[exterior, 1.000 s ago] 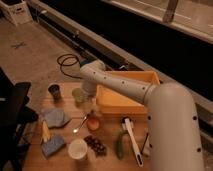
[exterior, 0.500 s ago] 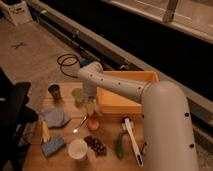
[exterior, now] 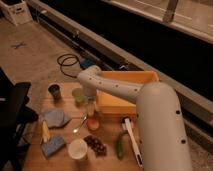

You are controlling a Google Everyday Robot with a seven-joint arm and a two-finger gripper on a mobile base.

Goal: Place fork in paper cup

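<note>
The fork (exterior: 79,125) is a thin silvery utensil lying flat on the wooden table (exterior: 107,160), left of an orange fruit (exterior: 93,124). The white paper cup (exterior: 77,148) stands upright near the table's front edge, just in front of the fork. My white arm reaches in from the lower right and bends down at the back. My gripper (exterior: 90,108) hangs pointing down just behind and to the right of the fork, close to the green cup (exterior: 78,95). It is open, holds nothing, and is apart from the fork.
An orange tray (exterior: 126,94) fills the back right. A small dark cup (exterior: 54,91) stands back left. A blue cloth (exterior: 56,117), banana (exterior: 45,131) and blue sponge (exterior: 52,146) lie left. Dark grapes (exterior: 96,144), a green vegetable (exterior: 120,146) and a white-handled brush (exterior: 132,141) lie right.
The gripper has sunk a little toward the table near the fork. The objects have not moved.
</note>
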